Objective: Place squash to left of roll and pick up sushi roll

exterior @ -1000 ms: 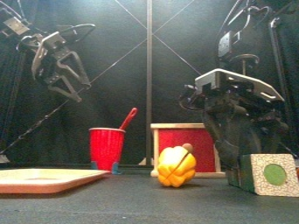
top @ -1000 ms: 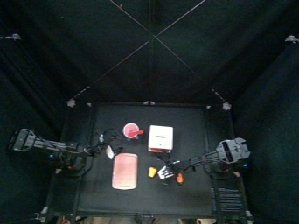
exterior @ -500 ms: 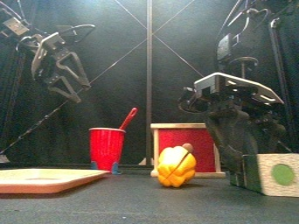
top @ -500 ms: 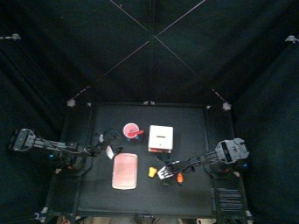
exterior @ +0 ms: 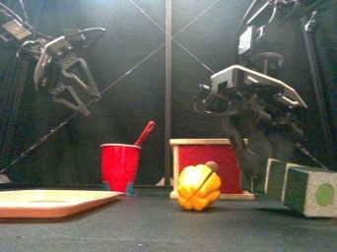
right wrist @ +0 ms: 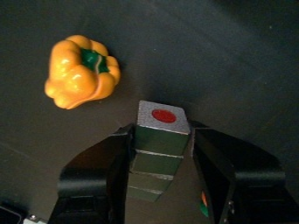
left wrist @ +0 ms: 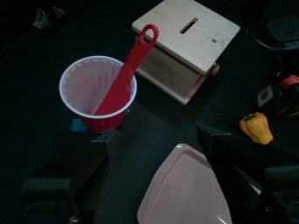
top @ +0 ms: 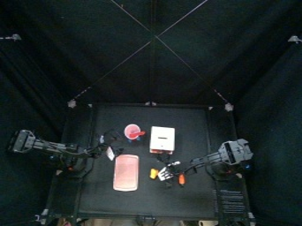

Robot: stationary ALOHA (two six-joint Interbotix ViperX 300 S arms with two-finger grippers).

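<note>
Squash [right wrist: 82, 70] already down left of sushi roll [right wrist: 159, 150]; right gripper [right wrist: 162, 166] clamped around roll, lift barely begun.

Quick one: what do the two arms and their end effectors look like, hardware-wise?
Both arms are black, jointed, with exposed black cabling. The left end effector has two slim angular black jaws beneath looped cable. The right end effector has broad matte-black jaws; a blocky black housing with pale edges sits above it. No markings can be made out.
</note>
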